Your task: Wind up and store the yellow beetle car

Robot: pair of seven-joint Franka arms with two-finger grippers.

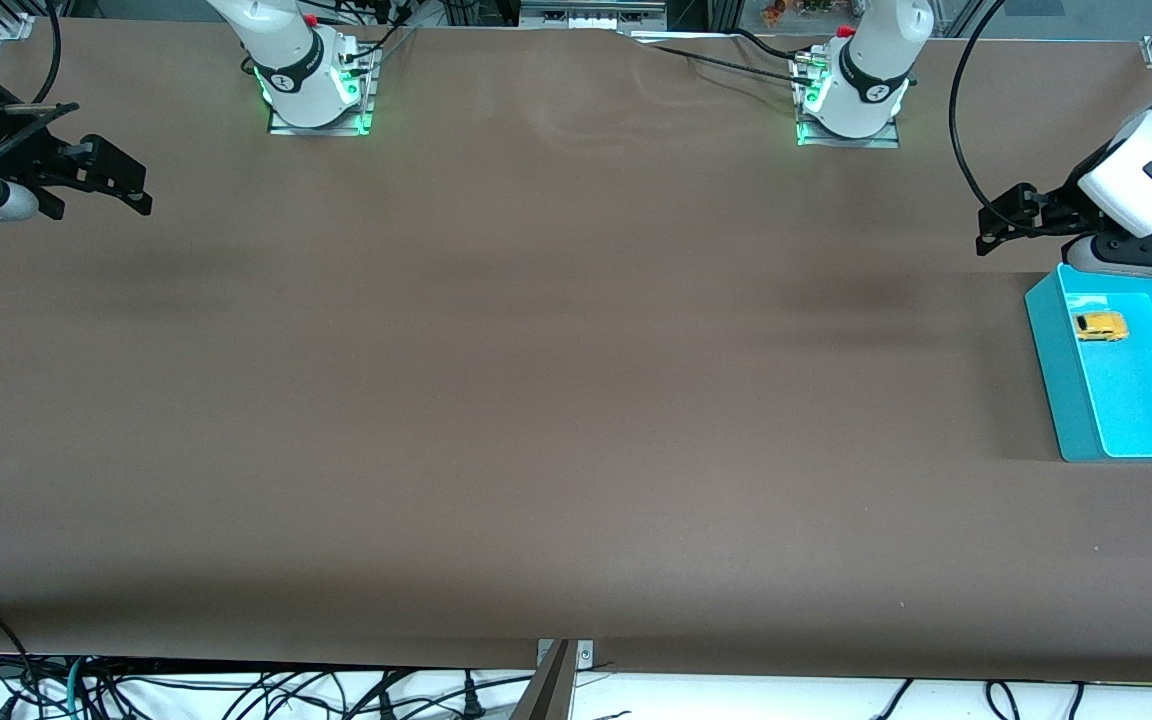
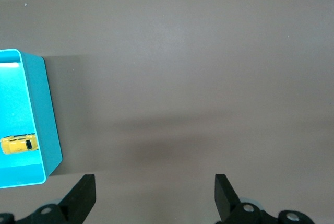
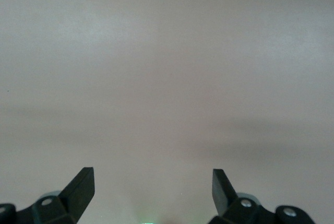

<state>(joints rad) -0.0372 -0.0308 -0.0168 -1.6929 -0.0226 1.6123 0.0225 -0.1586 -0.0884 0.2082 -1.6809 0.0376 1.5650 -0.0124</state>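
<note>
The brown surface holds a blue bin at the left arm's end. The yellow car lies inside it (tiny, round, dark windows).

Both arms wait, empty. The left end effector hangs open high above the bin's rim and well clear of it. The right end effector is open over bare surface.

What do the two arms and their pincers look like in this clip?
Both arms are glossy white with black joint rings, on metal base plates lit green. Each pincer, left pincer and right pincer, is matte black with two wedge-tipped fingers. Black cables loop by the bases.
</note>
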